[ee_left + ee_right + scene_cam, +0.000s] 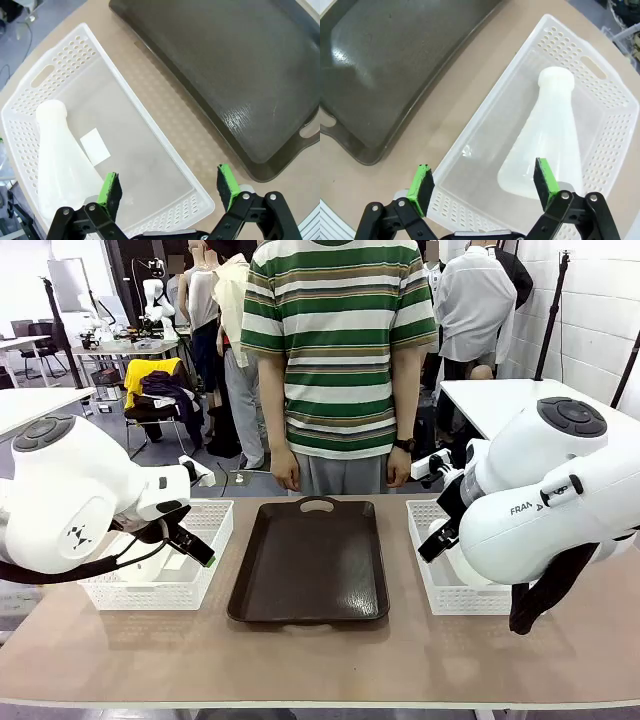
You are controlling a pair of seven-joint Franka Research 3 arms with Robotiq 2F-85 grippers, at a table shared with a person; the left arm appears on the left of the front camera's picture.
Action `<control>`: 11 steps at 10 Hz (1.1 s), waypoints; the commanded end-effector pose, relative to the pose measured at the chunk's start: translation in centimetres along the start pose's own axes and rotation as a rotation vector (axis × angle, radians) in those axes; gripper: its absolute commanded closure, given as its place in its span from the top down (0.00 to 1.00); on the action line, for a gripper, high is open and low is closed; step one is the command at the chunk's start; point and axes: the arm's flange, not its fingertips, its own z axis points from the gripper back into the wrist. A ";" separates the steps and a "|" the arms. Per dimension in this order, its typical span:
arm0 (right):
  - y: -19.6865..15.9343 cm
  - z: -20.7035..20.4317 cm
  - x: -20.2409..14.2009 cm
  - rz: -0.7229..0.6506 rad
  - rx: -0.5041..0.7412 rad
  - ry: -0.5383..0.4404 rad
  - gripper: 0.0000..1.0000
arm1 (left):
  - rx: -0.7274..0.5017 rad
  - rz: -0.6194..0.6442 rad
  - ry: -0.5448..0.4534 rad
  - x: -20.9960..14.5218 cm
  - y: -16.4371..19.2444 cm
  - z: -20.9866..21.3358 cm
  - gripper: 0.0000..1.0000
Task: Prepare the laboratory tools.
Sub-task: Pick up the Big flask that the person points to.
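Flasks point(57, 160) point(547, 135) lie in baskets point(30, 115) below my left gripper point(169, 189) and right gripper point(483, 182), both spread open, so I must centre them before closing.

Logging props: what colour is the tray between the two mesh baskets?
The rectangular tray is dark brown; best in the front view.

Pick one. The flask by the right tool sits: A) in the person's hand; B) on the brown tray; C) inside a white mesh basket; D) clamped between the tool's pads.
C: the flask lies inside the white mesh basket, ahead of the open right tool.
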 end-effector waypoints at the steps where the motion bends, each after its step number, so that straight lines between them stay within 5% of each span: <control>1: 0.0 0.0 0.0 0.000 0.000 0.000 1.00 | 0.000 0.000 0.000 0.0 0.0 0.0 1.00; 11: 0.0 0.0 0.0 0.000 0.000 0.000 1.00 | 0.000 0.000 0.000 0.0 0.0 0.0 1.00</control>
